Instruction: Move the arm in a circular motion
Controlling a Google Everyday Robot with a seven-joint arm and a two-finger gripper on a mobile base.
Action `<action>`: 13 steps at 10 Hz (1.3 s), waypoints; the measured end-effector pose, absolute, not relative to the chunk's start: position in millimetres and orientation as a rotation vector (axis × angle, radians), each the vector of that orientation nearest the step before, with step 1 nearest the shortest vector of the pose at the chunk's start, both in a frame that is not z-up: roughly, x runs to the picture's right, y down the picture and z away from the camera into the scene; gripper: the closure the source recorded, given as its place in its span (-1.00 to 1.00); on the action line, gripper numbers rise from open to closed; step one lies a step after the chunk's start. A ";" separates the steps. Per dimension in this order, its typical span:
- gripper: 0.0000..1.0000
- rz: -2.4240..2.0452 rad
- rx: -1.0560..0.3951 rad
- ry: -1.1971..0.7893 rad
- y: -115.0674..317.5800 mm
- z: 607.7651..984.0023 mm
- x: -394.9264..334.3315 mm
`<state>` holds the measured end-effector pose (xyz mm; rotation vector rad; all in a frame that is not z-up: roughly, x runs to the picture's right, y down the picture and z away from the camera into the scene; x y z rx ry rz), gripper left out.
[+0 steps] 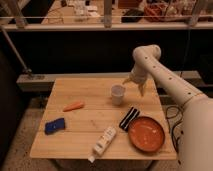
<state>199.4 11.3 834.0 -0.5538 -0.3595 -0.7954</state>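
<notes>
Arm (167, 82) reaches in from the right over the table's (85, 87) far side. Its gripper (134, 86) hangs just right of the cup (118, 93), slightly above it, fingers spread apart. A carrot (74, 106) lies left of the cup.

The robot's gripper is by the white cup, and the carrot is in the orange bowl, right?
Not quite. The camera view shows the carrot lying on the table, not in the orange bowl. The gripper is beside the white cup.
</notes>
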 end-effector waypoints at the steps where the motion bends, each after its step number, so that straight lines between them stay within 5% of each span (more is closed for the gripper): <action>1: -0.60 -0.786 -0.559 -0.341 25.1 820.8 205.4; 8: -0.60 -0.776 -0.606 -0.326 129.2 713.9 229.4; 13: -0.60 -0.999 -0.592 -0.454 153.1 674.6 144.5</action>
